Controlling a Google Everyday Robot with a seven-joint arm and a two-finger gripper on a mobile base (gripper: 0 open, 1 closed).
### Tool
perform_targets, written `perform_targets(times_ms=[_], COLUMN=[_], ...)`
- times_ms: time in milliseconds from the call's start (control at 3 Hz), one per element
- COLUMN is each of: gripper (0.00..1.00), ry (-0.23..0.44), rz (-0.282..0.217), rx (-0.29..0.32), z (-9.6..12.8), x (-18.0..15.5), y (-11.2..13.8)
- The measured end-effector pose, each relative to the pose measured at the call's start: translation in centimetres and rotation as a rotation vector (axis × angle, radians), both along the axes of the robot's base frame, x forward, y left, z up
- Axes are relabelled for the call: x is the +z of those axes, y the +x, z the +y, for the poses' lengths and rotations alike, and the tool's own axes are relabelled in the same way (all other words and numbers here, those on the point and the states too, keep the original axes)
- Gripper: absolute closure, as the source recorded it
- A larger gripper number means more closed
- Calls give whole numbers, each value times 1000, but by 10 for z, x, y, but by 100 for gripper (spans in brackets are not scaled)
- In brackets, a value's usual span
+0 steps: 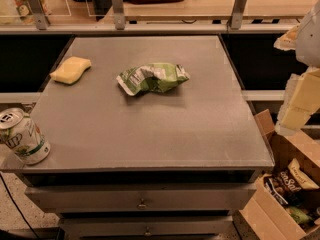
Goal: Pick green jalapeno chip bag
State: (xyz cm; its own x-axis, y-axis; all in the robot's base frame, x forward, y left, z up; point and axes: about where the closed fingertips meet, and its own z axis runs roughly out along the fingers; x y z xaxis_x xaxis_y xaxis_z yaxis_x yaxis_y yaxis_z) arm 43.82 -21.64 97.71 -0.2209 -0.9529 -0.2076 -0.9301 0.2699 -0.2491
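Camera view: the green jalapeno chip bag lies crumpled on the grey tabletop, a little back of the middle and slightly left of centre. Its long axis runs nearly side to side, with the left end a touch nearer the camera and the right end pointing toward the far right corner. White lettering shows on the left half.

A yellow sponge rests well to the left of the bag, near the left edge and apart from it. A green-and-white soda can stands at the front left corner.

The hand hangs at the right edge of the picture, beyond the tabletop's right side and well apart from the bag. It seems to hold nothing, and it is open. Below it an open cardboard box holds dark snack bags.
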Motion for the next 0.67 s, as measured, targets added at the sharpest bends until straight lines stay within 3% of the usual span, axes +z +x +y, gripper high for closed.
perform_targets(times_ms=[333,667], gripper=[0,0], ry=[0,3], rz=[0,-31], rx=[0,5], z=[0,5], x=[0,1], y=[0,9])
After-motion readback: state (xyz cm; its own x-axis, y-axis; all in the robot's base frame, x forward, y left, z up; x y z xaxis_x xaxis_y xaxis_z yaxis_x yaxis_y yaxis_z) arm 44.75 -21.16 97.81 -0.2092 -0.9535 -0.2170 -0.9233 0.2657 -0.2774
